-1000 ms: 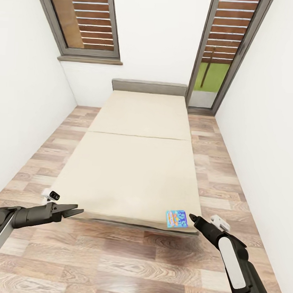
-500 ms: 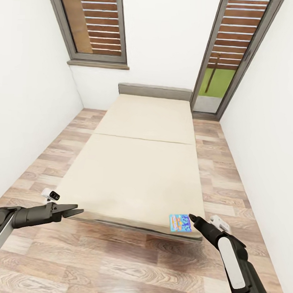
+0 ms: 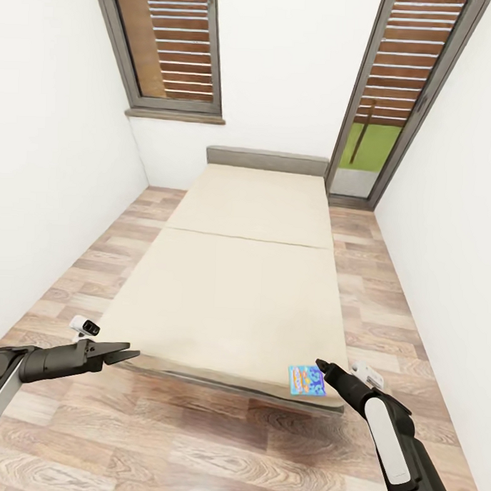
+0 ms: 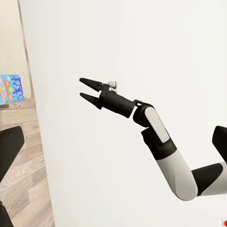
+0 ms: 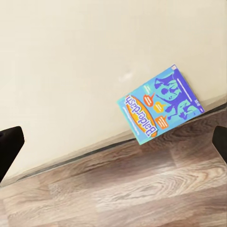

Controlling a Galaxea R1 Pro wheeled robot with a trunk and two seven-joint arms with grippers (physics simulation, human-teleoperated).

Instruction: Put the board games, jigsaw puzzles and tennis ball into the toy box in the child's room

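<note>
Lying flat at the bed's (image 3: 236, 288) near right corner, the board game (image 3: 307, 380) looks thin, stiff and light, best pinched across its overhanging edge by the spread, empty right gripper (image 3: 320, 365).

Both arms are matte black with a long white panel set into the forearm. The left gripper (image 3: 123, 354) and the right gripper (image 3: 321, 365) each end in two slim, tapering black fingers. A small white camera block with dark lenses sits on each wrist, just behind the gripper. The upper right arm is white, with rounded black joints.
</note>
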